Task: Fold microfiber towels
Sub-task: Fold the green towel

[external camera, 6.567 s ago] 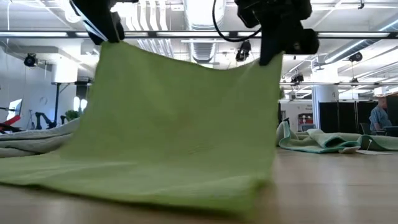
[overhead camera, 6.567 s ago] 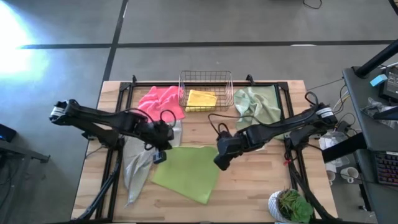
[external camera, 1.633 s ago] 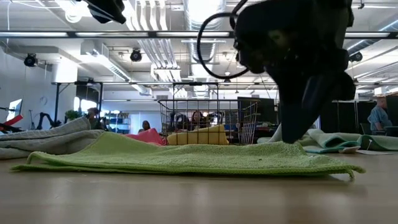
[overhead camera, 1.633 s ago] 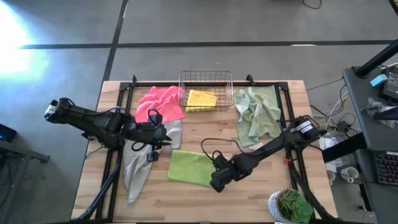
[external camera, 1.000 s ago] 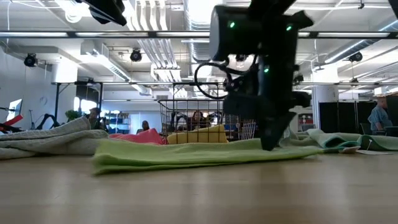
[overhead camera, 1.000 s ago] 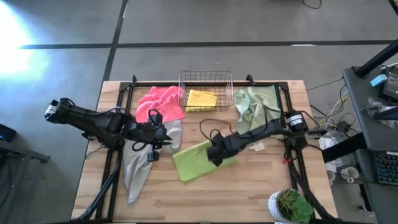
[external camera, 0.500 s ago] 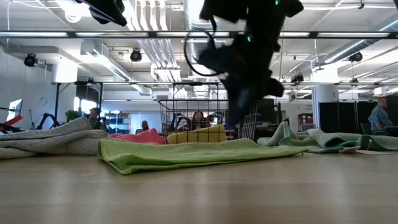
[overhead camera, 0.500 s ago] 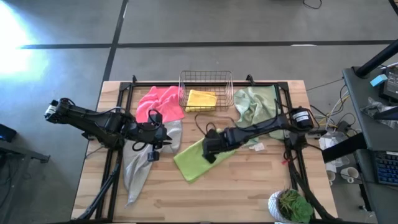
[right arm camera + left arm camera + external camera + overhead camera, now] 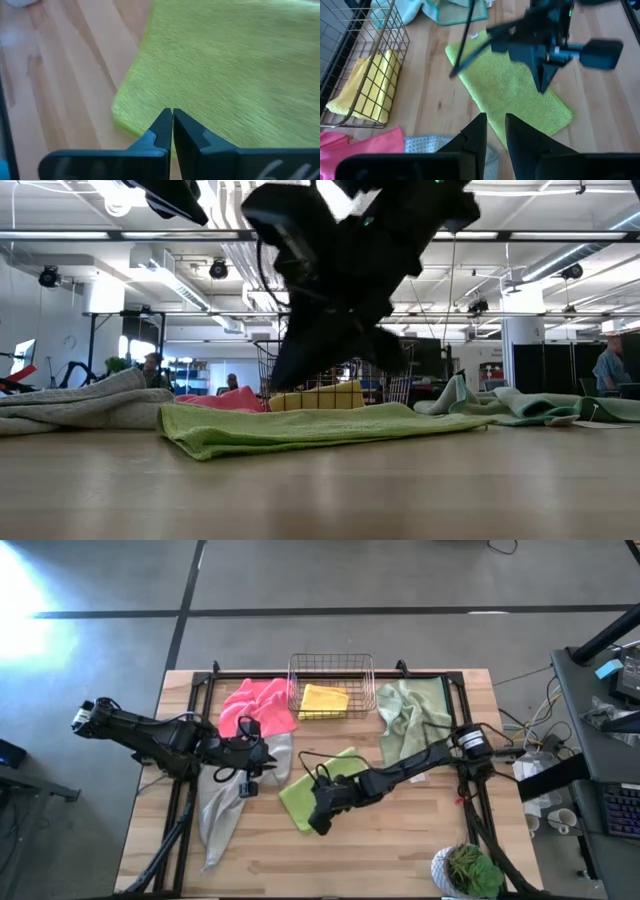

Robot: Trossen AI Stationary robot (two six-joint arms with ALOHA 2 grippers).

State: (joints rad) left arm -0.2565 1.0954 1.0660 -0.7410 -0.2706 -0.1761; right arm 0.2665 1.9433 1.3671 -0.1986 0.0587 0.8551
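over folded lime green towel [image 9: 305, 802], closed right end effector [image 9: 318, 825]

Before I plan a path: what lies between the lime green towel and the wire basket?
Only bare wooden table, in the high view, separates the lime green towel from the wire basket.

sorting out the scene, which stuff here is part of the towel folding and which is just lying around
Job: lime green towel, pink towel, grey towel, sage towel, yellow towel.
Lying about: wire basket, potted plant.
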